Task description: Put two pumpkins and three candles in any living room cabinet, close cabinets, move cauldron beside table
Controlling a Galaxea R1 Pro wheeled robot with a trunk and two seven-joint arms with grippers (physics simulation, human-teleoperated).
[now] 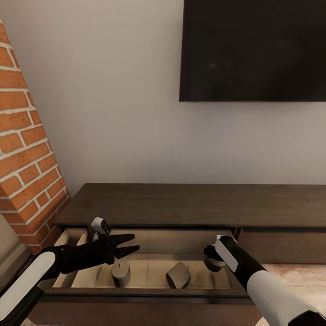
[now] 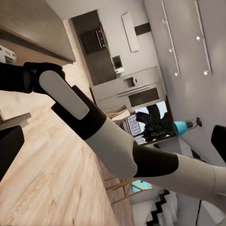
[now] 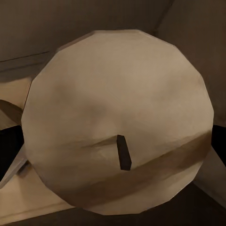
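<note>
The right gripper (image 1: 213, 261) hangs at the lower right of the head view, just over the open drawer (image 1: 149, 277) of the dark cabinet (image 1: 194, 203); it is clamped on a candle (image 3: 117, 122), wick end facing the wrist camera, so release looks next; two more candles (image 1: 121, 273) lie lower centre; the left gripper (image 1: 129, 244), fingers wide open, hovers empty above them.
</note>
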